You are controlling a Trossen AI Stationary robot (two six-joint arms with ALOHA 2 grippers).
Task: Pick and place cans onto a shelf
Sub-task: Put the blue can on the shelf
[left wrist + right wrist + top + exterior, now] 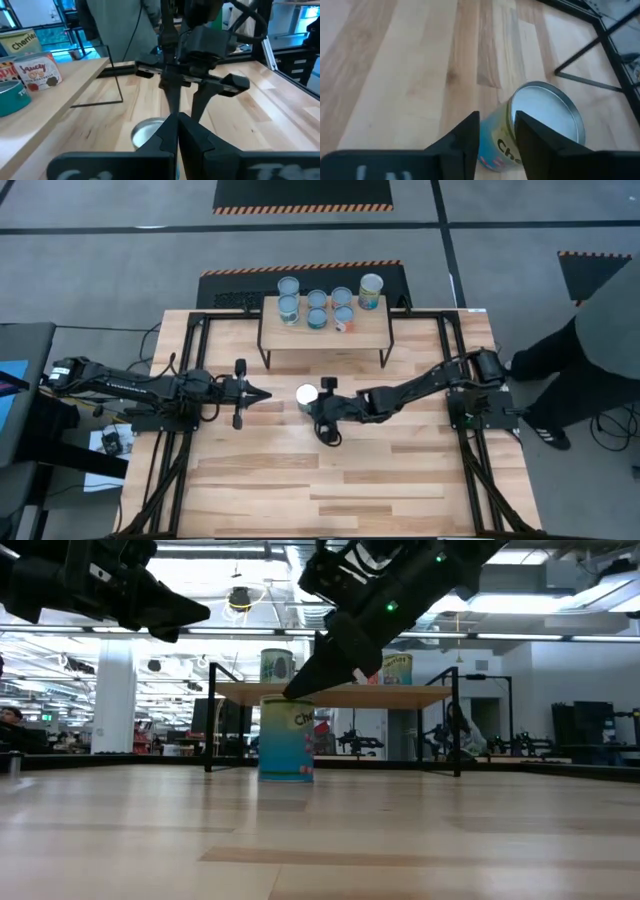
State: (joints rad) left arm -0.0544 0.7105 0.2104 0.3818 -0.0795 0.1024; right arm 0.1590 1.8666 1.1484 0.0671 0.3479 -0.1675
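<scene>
One can (pixel 306 395) with a shiny top and a blue label (pixel 286 740) stands upright on its base on the plank tabletop, in front of the shelf (pixel 365 330). Several more cans (pixel 316 308) stand on the shelf. My right gripper (pixel 497 125) is open and slants down from the table's right, its fingertips just over the can's (pixel 540 117) right rim. My left gripper (pixel 265 394) is shut and level. It hangs in the air left of the can, pointing at it with nothing held. My right gripper's open fingers (pixel 300 690) hang just above the top rim (pixel 520 107) of the standing can, slanting down from the table's right. I cannot tell whether a fingertip touches the can. The can stands upright on the table.
The shelf's thin black legs (pixel 265 358) stand just behind the can. Black frame rails (pixel 185 450) run along both sides of the table. A person (pixel 590 345) stands past the table's right edge. Bare planks (pixel 320 480) stretch toward the near edge.
</scene>
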